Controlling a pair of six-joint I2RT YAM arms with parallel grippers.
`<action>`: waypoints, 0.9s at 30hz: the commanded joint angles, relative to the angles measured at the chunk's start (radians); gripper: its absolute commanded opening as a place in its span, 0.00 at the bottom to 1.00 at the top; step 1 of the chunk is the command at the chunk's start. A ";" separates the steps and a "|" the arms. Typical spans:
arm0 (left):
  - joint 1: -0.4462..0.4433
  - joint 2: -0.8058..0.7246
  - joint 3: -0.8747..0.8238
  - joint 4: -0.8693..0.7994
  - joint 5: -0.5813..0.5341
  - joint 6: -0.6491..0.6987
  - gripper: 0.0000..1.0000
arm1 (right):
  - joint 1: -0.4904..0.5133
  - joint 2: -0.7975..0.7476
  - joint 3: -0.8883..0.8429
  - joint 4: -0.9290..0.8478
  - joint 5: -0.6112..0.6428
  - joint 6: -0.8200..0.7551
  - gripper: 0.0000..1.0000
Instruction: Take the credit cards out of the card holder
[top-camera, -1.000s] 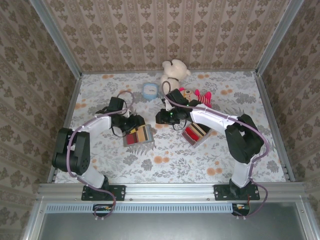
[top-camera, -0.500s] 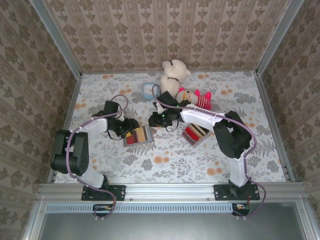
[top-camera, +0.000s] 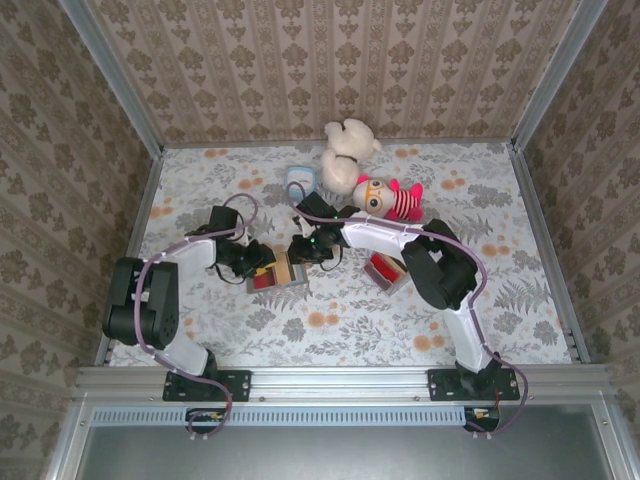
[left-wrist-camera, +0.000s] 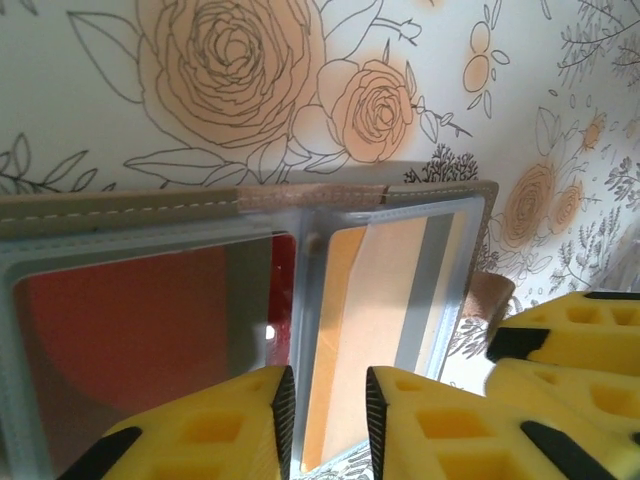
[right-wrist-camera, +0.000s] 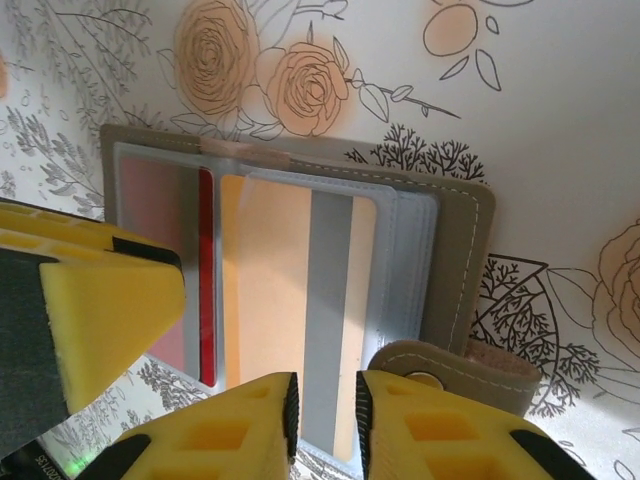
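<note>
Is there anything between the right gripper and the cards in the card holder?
No loose object. The right gripper is at the edge of the open card holder; clear pockets cover the orange card and the red card.

A: Clearance at the card holder (top-camera: 284, 274)?
B: Tight. Left gripper (left-wrist-camera: 330, 420) and right gripper (right-wrist-camera: 325, 420) flank it, fingers close together over it. Blue box (top-camera: 299, 181) and plush toys (top-camera: 372, 192) behind; grey tray (top-camera: 390, 272) to the right. Near desk (top-camera: 330, 325) bare, approach open from the front.
</note>
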 joint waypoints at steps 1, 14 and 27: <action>0.007 0.027 -0.011 0.014 0.020 0.000 0.26 | 0.003 0.032 0.040 -0.043 0.012 -0.010 0.25; 0.007 0.062 -0.022 0.029 0.014 0.005 0.23 | 0.007 0.074 0.068 -0.042 -0.007 -0.007 0.21; 0.010 0.065 -0.035 0.048 0.028 0.008 0.21 | 0.008 0.117 0.089 -0.063 -0.014 -0.011 0.22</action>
